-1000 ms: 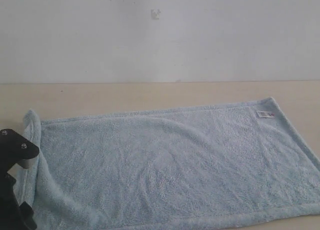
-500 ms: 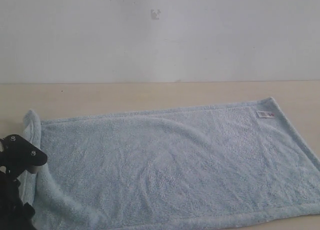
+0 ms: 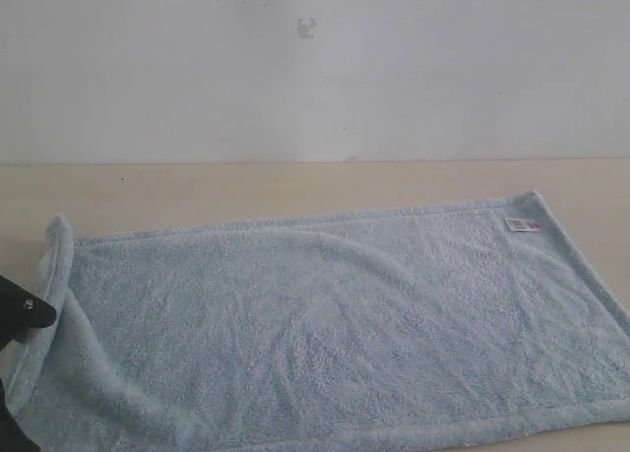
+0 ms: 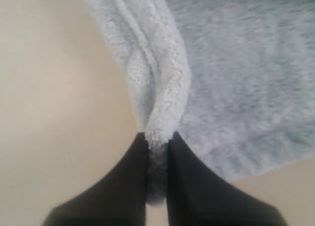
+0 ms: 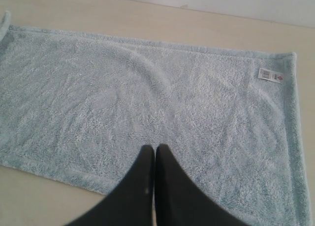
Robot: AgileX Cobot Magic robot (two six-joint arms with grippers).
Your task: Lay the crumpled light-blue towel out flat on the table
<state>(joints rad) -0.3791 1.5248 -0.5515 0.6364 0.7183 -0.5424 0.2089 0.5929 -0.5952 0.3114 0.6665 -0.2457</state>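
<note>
The pale-blue towel lies mostly flat on the beige table, its white label at the far right corner. Its left edge is still folded into a raised ridge. My left gripper sits at the left border of the exterior view, shut on that folded edge; in the left wrist view the black fingers pinch the fluffy fold, with the gripper closed around it. My right gripper hovers above the towel, shut with nothing in it; it is out of the exterior view.
A plain white wall stands behind the table, with a small mark on it. Bare tabletop runs to the left of the towel and behind it.
My left gripper has moved left and down toward the frame's corner, pulling the towel's left edge outward; the folded ridge has shifted left and the towel looks stretched wider.
</note>
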